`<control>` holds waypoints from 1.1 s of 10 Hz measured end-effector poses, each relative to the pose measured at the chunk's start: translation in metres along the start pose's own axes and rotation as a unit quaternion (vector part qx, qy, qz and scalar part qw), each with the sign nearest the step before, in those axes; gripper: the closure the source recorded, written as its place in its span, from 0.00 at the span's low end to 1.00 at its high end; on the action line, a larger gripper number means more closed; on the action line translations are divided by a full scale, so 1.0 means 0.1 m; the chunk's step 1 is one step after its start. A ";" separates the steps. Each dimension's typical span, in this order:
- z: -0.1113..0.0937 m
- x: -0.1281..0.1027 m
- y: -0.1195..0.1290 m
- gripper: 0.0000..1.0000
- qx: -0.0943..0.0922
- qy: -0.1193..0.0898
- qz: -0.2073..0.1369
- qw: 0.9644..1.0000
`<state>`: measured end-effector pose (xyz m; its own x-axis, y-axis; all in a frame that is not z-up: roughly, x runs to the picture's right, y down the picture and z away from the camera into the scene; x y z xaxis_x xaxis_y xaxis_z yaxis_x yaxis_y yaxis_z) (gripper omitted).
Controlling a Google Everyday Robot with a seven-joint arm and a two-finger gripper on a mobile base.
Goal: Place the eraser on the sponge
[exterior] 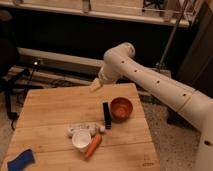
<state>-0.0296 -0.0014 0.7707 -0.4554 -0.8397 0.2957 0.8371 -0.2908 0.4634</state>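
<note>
The eraser (pixel 106 115) is a slim black bar lying on the wooden table (pixel 55 107), just left of the red bowl (pixel 121 108). The sponge (pixel 21 160) is a bright blue block at the table's front left corner. My gripper (pixel 96 85) hangs at the end of the white arm (pixel 150 82), above the table's far edge, behind the eraser and well away from the sponge. It holds nothing that I can see.
A white strip-shaped object (pixel 82 128), a white cup (pixel 81 140) and an orange carrot (pixel 92 146) lie near the front middle of the table. Dark shelving and cables stand behind the table.
</note>
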 end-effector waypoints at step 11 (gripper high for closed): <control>1.32 -0.40 0.05 0.20 0.018 -0.115 0.042 0.992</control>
<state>-0.0470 0.0912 0.8717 -0.4449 -0.7318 0.5163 0.8659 -0.2041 0.4567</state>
